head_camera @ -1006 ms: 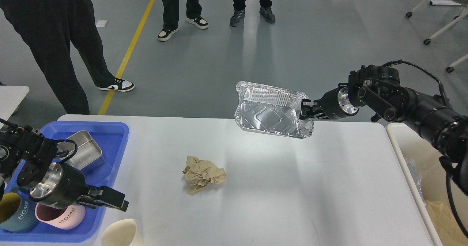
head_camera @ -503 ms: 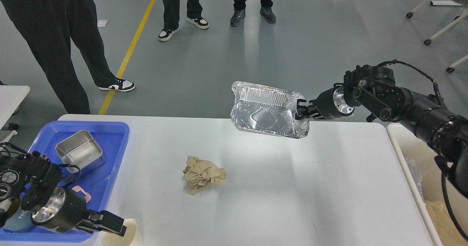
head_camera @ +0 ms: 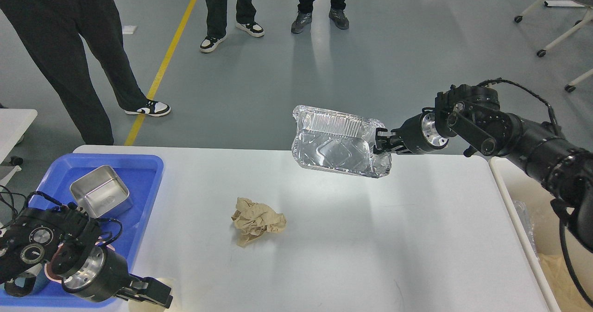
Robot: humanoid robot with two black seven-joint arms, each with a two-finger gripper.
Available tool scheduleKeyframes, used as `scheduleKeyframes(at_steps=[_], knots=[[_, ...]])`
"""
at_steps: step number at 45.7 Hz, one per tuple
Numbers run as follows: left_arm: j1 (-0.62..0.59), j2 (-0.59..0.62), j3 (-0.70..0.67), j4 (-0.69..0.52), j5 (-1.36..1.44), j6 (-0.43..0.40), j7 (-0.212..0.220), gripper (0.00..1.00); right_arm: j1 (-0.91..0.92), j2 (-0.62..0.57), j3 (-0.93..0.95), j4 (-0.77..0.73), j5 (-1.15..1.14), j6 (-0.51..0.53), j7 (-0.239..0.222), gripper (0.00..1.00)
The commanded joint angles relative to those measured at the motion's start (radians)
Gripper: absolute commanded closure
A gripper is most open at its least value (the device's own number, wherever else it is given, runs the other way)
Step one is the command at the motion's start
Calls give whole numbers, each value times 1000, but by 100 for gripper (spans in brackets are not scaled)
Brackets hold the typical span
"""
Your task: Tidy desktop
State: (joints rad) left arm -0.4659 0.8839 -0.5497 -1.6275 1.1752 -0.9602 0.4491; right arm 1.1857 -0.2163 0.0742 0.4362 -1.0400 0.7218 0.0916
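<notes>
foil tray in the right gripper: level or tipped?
Tipped. The foil tray hangs off the desktop with its open side facing the camera, right gripper clamped on its right rim. It looks empty.

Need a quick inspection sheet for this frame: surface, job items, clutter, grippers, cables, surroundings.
Surface: desktop, white-grey, mostly bare, faint marks.
Job's things: foil tray held tilted in the air over the far edge; blue plastic tray at left holds a steel container.
Clutter: crumpled brown paper mid-table; cream cup at the near edge, mostly hidden.
Grippers: right gripper shut on the foil tray's right rim; left gripper low beside the cup, state unclear.
Cables: black cable loops along both arms.
Surroundings: cream bin at right; three people's legs, yellow floor line, wheeled chair bases beyond.
</notes>
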Motion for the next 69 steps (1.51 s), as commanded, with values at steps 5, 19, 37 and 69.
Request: scheduleKeyframes(at_steps=[5,19,37,69], knots=[[19,-31,1,0,40,0,0,35,0,-2,2,7,0,-5,0,100],[35,-39,-2,0,55,0,2,62,-11,-6,2,7,0,-7,0,100],[29,-31,-35,-2,52,0,16,100,-9,-2,2,7,0,-13,0,100],[16,-42,-142,11,37,0,14,76,-1,2,2,7,0,-15,-1,100]])
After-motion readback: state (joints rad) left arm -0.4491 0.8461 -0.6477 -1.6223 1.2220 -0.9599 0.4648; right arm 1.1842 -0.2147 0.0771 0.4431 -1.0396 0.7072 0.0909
